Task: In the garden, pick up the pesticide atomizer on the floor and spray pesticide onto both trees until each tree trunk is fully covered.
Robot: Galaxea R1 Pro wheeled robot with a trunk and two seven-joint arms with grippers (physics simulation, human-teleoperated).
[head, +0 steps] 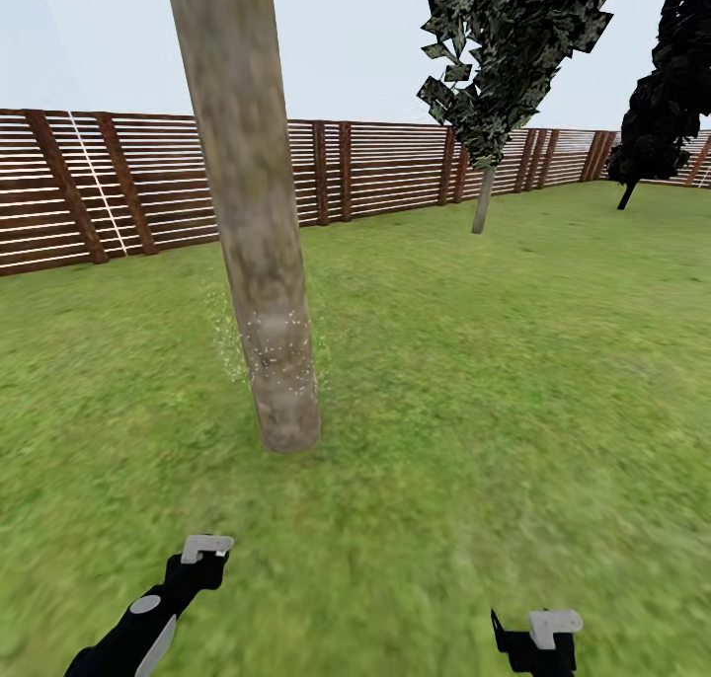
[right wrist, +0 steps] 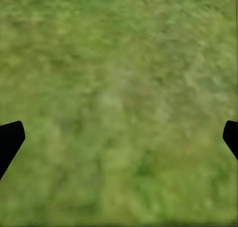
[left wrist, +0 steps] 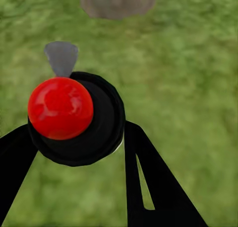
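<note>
My left gripper (left wrist: 79,137) is closed around the atomizer (left wrist: 74,120): in the left wrist view its round black body with a glossy red cap sits clamped between my two black fingers (left wrist: 148,182), and a small grey nozzle (left wrist: 61,57) sticks out beyond it toward the base of the near trunk (left wrist: 117,2). In the head view my left arm (head: 148,618) reaches up from the lower left, ending in a pale grey tip aimed at that trunk (head: 252,213), which stands thick and blotchy grey-brown on the grass (head: 474,391) just ahead of me, leaning slightly. A haze of tiny whitish specks, the pesticide (head: 262,346), hangs around the lower part of the trunk, spilling a little past its left edge, above the foot. My right gripper (head: 538,638) sits low at the lower right, and in the right wrist view its fingertips (right wrist: 10,137) stand far apart at the two edges with nothing but grass (right wrist: 119,98) between them, so it is wide and empty. A second tree (head: 494,75) with jagged dark green leaves and a thin pale trunk stands well back on the right, near the slatted brown fence (head: 385,169), and a black-leaved tree (head: 667,95) stands at the far right.
</note>
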